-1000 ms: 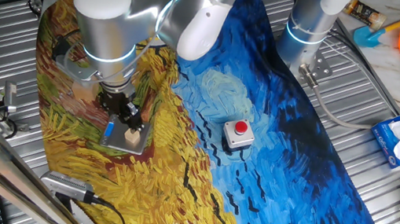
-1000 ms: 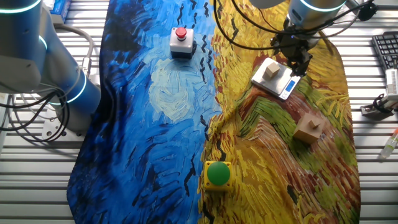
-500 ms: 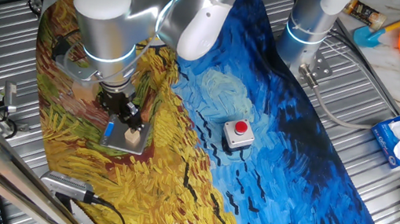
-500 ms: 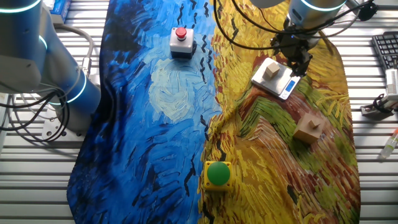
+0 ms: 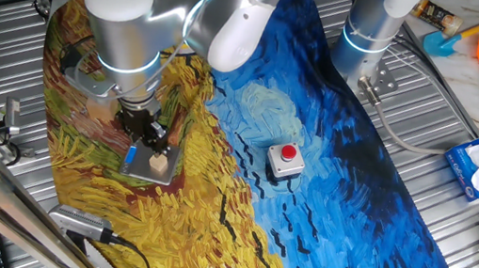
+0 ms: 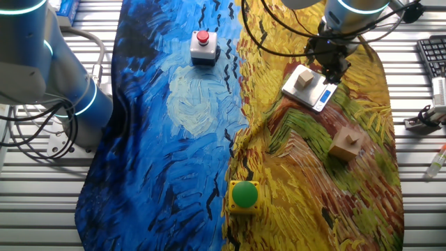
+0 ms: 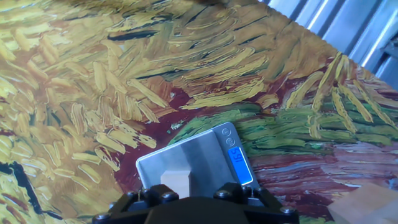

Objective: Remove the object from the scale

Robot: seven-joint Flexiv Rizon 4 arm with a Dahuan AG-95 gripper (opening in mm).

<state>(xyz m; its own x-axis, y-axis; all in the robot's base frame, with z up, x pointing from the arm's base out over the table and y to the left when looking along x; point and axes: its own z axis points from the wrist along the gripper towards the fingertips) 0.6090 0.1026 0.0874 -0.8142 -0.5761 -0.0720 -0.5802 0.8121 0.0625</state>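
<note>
The object, a small light-tan cube [image 5: 158, 166], sits on the scale [image 5: 142, 165], a thin silver plate with a blue strip, on the yellow part of the painted cloth. My gripper [image 5: 152, 132] hangs just above the scale's far edge, apart from the cube, and looks open and empty. The other fixed view shows the cube [image 6: 304, 80] on the scale [image 6: 315, 94] with the gripper [image 6: 333, 68] beside and above it. In the hand view the cube [image 7: 176, 180] and the scale [image 7: 199, 155] lie right under the gripper body; my fingertips are out of frame.
A grey box with a red button [image 5: 285, 160] stands on the blue cloth. A larger pale block [image 6: 345, 145] and a green button box [image 6: 244, 194] lie nearer the cloth's end. A second arm's base [image 6: 42, 77] stands beside the cloth.
The arm has shifted very slightly over the scale. The cube has stayed in place on the plate.
</note>
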